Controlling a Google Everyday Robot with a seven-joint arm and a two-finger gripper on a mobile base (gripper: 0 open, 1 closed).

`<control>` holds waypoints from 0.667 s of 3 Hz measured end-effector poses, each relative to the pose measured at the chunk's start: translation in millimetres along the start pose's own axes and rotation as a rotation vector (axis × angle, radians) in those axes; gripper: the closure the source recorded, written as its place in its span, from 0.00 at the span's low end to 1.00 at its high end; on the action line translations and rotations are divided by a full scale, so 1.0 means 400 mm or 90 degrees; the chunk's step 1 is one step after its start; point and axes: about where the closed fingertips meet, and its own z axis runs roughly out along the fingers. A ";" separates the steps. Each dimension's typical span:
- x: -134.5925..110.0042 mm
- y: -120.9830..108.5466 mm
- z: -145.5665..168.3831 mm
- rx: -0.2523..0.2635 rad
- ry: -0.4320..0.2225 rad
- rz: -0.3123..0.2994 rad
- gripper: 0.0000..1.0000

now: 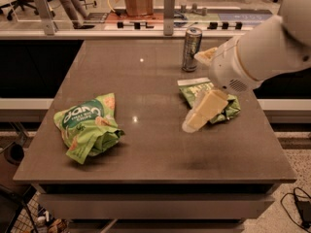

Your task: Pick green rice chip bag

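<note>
The green rice chip bag point(88, 125), bright light green with a dark green oval logo and white letters, lies crumpled on the left front of the brown table point(146, 76). My gripper point(193, 123) hangs low over the table's middle right, just in front of the smaller olive-green bag point(193, 88) and covering part of it. The gripper is well to the right of the chip bag and holds nothing that I can see. The white arm point(257, 47) reaches in from the upper right.
A tall silver drink can point(191, 48) stands upright at the back of the table, behind the olive bag. A glass rail with posts point(168, 6) runs behind the table. A cable point(299, 200) lies on the floor at the right.
</note>
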 end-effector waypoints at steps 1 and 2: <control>-0.056 0.016 0.118 0.010 -0.058 -0.006 0.00; -0.102 0.045 0.218 -0.005 -0.110 -0.011 0.00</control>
